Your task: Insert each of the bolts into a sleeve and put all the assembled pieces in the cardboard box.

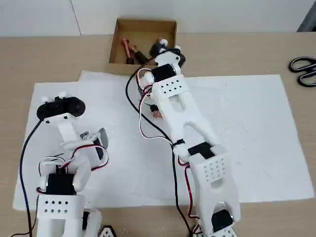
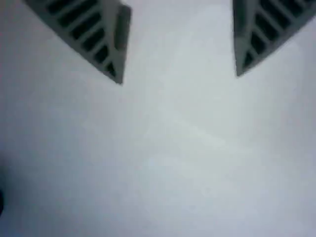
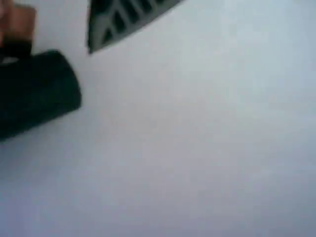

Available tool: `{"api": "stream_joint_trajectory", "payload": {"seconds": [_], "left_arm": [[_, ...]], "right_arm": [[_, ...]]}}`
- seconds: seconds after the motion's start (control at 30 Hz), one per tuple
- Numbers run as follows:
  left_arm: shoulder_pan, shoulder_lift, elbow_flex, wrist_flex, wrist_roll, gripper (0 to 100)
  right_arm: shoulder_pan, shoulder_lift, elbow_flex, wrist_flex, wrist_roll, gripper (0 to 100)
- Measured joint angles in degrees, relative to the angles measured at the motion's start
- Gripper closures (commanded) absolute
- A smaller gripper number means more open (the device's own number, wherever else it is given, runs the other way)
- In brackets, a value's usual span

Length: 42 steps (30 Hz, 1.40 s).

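Left fingers (image 2: 94,34) spread, assembled pieces (image 1: 129,54) — in box (image 1: 146,21)

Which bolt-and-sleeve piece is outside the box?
The piece lying on the paper beneath the right arm, seen as a black sleeve with a copper end. The other pieces lie inside the box.

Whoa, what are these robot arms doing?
The job is slipping bolts into sleeves and packing them in the cardboard box. Some copper-and-black pieces already lie inside it. The right arm bends over the white paper near the box, and its wrist view shows a black sleeve close by. The left gripper hangs open over bare paper, holding nothing.
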Motion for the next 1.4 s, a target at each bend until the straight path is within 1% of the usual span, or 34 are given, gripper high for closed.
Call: {"api": "stream_joint_trajectory", "payload": {"seconds": [0.23,0.77,1.3,1.33,1.4], "left_arm": [[0.0,0.0,0.1,0.0,0.0,86],[0.0,0.0,0.1,0.0,0.0,86],[0.0,0.0,0.1,0.0,0.0,86],[0.0,0.0,0.1,0.0,0.0,86],[0.0,0.0,0.1,0.0,0.0,86]], "right_arm": [[1.7,0.1,0.0,-0.5,-1.6,87.2],[2.5,5.3,0.0,-8.0,-1.8,87.2],[2.5,8.3,-0.2,-8.5,-1.6,87.4],[2.5,8.3,-0.2,-8.5,-1.6,87.9],[2.5,8.3,-0.2,-8.5,-1.6,91.9]]}}
